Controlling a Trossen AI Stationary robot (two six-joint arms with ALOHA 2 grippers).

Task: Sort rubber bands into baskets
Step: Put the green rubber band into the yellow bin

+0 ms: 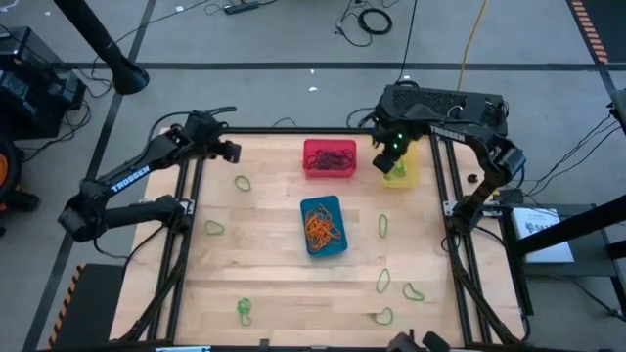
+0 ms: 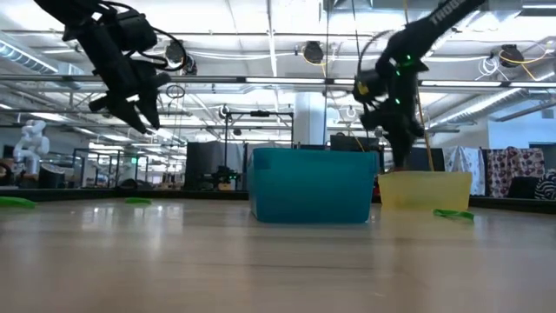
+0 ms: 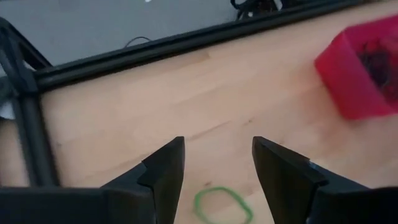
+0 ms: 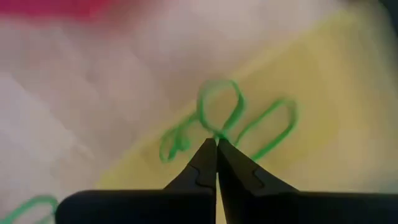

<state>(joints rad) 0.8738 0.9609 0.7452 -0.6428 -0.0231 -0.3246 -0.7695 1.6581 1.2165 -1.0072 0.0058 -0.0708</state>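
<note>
My right gripper is shut on a small bunch of green rubber bands above the yellow basket at the table's far right. My left gripper stands open above the far left of the table, over a green rubber band that lies flat on the wood and that it does not touch. The red basket holds dark bands. The blue basket holds orange ones. More green bands lie flat about the table. My right gripper pinches the green rubber bands between its two fingertips, at a point where their loops meet. The fingers point down from above. The loops spread out past the fingertips, clear of the yellow basket's floor.
Loose green bands lie at the left, at the near left and at the near right. A black frame rail runs along the table's far edge. Bare wood lies between the blue basket and the left side.
</note>
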